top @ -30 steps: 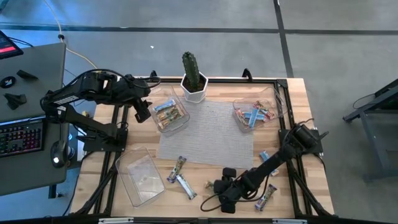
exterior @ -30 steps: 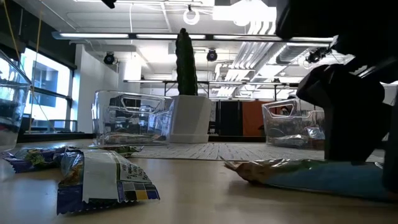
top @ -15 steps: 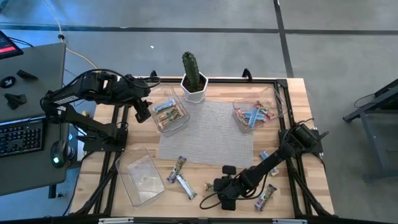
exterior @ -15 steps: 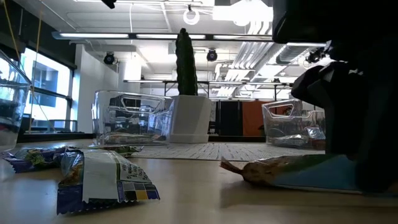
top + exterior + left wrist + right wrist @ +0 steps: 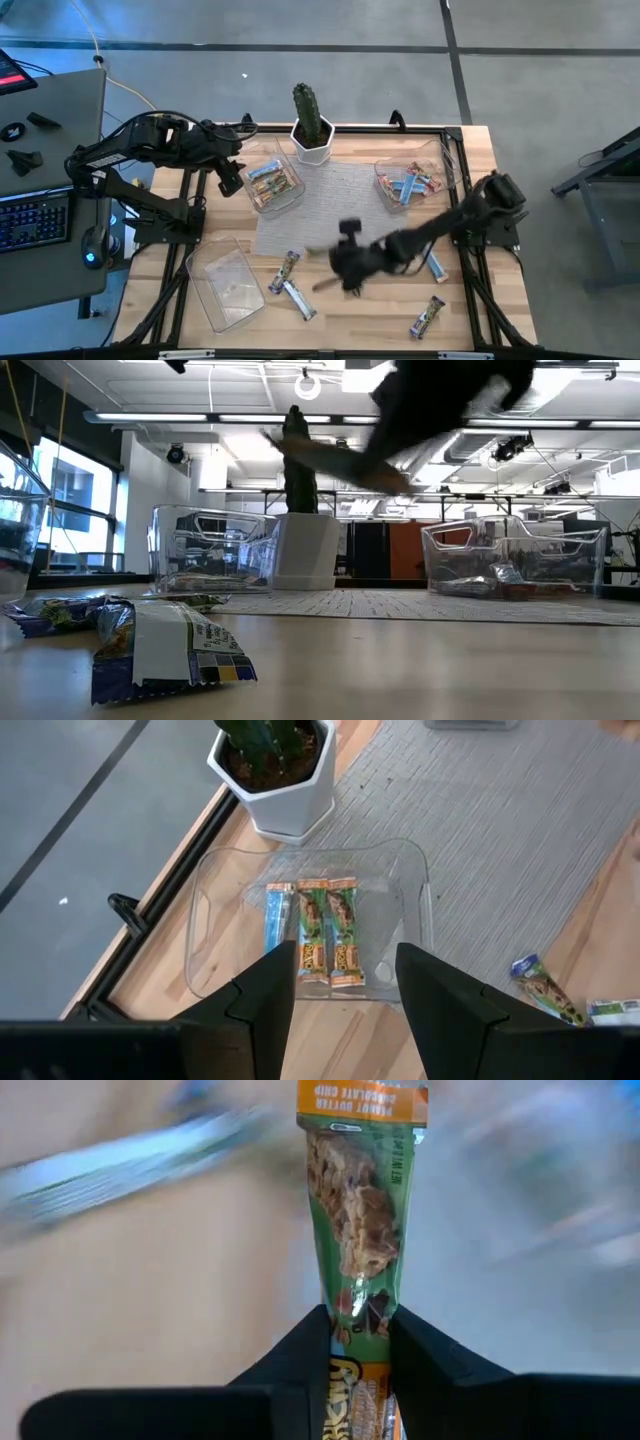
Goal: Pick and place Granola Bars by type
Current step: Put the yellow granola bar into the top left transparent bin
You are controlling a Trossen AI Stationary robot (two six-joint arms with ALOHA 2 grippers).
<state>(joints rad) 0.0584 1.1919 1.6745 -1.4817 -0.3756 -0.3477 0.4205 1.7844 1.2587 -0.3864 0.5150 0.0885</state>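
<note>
While the left gripper (image 5: 342, 982) hangs open above the tub (image 5: 415, 895) beside the cactus pot (image 5: 312, 143), holding nothing, the right gripper (image 5: 347, 268) is shut on a green bar (image 5: 362, 1230) over the mat's (image 5: 345, 190) near edge. Three bars (image 5: 312, 930) lie side by side in that tub. More bars (image 5: 290, 283) lie on the wood near the mat's front corner.

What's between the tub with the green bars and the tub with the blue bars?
In the high view, the grey woven mat and the cactus pot lie between the left tub and the right tub.
</note>
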